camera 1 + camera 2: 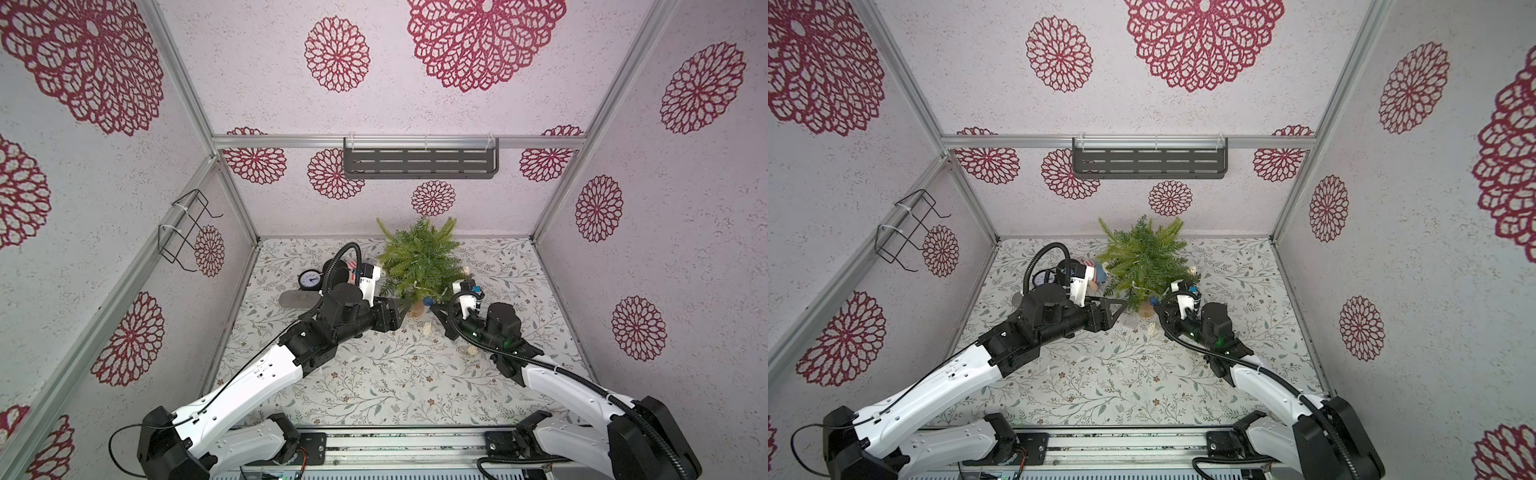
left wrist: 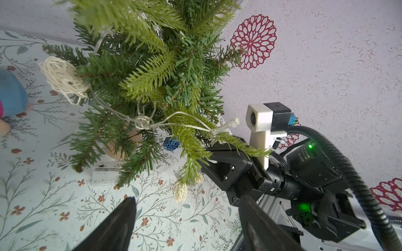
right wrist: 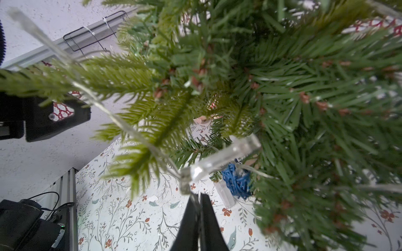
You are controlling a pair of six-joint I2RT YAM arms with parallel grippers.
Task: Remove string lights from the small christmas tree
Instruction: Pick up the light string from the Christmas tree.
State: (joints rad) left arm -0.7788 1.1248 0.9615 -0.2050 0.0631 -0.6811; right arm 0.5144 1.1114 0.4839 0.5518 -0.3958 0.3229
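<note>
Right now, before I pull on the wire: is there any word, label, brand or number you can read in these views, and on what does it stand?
Nothing can be read in any view.
Round dial on the table: marks around its white face, too small to read.
Right arm's black motor housing: white print, too blurred to read.
</note>
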